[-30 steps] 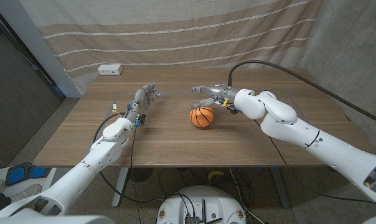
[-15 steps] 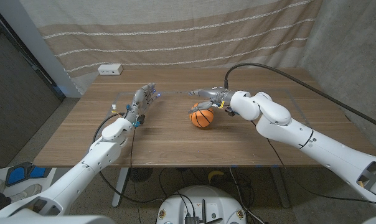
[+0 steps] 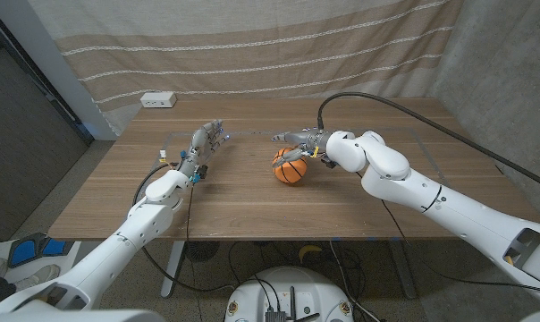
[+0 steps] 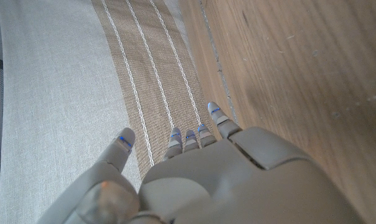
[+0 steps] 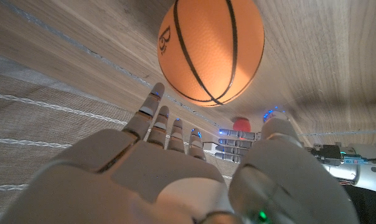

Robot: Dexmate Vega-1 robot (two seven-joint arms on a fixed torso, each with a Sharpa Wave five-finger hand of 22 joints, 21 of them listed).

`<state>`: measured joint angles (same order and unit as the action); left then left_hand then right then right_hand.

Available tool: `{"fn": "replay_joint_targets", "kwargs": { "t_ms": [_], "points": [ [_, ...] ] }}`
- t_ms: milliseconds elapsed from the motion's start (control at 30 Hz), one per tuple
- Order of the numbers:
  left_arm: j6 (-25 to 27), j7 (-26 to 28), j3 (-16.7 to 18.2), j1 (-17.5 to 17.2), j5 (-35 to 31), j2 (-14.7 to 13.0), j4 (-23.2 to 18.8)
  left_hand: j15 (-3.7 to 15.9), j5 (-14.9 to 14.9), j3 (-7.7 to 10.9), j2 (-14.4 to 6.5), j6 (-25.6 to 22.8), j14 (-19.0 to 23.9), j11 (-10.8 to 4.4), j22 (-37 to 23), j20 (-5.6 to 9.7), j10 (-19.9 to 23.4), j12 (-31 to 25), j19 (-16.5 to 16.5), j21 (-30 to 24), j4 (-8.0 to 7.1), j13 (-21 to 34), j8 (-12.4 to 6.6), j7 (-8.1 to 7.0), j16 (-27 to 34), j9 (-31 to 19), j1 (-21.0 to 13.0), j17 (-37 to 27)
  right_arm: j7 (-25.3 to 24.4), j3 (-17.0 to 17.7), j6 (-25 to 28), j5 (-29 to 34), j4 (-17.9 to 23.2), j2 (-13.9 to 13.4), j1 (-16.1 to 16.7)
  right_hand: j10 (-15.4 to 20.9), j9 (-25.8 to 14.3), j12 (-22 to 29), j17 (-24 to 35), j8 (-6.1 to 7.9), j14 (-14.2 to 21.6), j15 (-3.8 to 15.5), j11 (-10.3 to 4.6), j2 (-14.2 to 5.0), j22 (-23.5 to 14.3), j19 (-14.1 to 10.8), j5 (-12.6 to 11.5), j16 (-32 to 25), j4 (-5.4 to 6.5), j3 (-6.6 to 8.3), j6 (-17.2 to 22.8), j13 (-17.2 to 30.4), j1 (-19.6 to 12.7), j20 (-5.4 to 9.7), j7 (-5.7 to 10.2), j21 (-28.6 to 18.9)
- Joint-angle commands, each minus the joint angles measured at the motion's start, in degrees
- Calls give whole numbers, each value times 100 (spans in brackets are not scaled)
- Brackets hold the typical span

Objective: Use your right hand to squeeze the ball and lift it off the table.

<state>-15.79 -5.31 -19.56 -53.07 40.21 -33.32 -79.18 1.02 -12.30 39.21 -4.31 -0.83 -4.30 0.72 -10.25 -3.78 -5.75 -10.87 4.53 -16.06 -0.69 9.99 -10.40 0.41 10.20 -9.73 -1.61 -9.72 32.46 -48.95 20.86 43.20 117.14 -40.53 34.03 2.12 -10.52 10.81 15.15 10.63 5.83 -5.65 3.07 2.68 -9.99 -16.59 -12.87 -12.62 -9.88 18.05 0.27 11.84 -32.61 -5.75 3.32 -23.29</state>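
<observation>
A small orange basketball point(image 3: 290, 166) with black seams sits on the wooden table point(image 3: 252, 201) near the middle. My right hand point(image 3: 302, 140) hovers just above and behind the basketball point(image 5: 211, 51), fingers point(image 5: 155, 116) spread apart and holding nothing; whether it touches the ball I cannot tell. My left hand point(image 3: 206, 142) stands at the left of the table, well apart from the ball, fingers point(image 4: 190, 137) extended and empty.
A white power strip point(image 3: 158, 100) lies at the table's far left edge, in front of a striped curtain point(image 3: 252, 45). A black cable point(image 3: 404, 103) arcs over my right arm.
My right hand has lowered slightly over the ball. The ball and the left hand stay where they were.
</observation>
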Motion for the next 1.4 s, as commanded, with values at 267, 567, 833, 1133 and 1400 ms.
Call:
{"fn": "replay_joint_targets", "kwargs": {
  "t_ms": [267,567,833,1133,1400],
  "points": [
    [204,-109,-56,128,35,-39,70,-19,-12,4,-283,-95,7,52,-29,-25,-29,-16,54,10,-3,23,-33,-21,19,-23,13,-21,1102,-429,525,570,-257,240,-402,-91,-22,40,-36,1,58,-95,-13,-103,-19,-272,-84,-22,-19,111,-183,22,-432,-68,388,17],
    [292,-131,-78,160,15,-90,67,-21,-11,4,-284,-108,-4,54,-30,-29,-33,-15,54,21,-6,23,-30,-20,14,-23,14,-22,1076,-416,349,246,-472,316,-437,131,-33,168,98,85,1242,481,-319,-345,-42,-1641,6,-571,27,221,-146,19,-1292,312,925,-309],
    [299,-165,-101,204,14,-64,104,-22,-11,3,-284,-119,-6,54,-31,-31,-33,-15,58,31,-10,23,-27,-21,14,-24,17,-23,820,-372,217,28,-518,263,-376,699,-79,345,491,257,2043,1006,-652,-534,-101,-2478,199,-1130,39,168,454,31,-1874,665,934,-649],
    [356,-117,-130,229,-19,-59,74,-29,-11,1,-284,-126,-8,50,-31,-32,-36,-14,62,40,-15,24,-24,-21,14,-24,19,-23,1101,-519,232,15,-579,253,-519,1658,-111,718,1128,555,2891,1538,-820,-701,-262,-3067,224,-1912,68,-20,1644,136,-2354,1157,919,-1208],
    [377,-83,-148,252,-33,-33,56,-25,-11,1,-285,-124,-9,61,-32,-28,-37,-14,65,48,-18,24,-19,-19,14,-24,21,-24,1303,-618,342,44,-670,284,-643,2270,-93,997,1456,878,3954,1842,-872,-1054,-829,-3114,222,-2353,-62,266,2929,250,-3176,1523,853,-1964]
  ]
}}
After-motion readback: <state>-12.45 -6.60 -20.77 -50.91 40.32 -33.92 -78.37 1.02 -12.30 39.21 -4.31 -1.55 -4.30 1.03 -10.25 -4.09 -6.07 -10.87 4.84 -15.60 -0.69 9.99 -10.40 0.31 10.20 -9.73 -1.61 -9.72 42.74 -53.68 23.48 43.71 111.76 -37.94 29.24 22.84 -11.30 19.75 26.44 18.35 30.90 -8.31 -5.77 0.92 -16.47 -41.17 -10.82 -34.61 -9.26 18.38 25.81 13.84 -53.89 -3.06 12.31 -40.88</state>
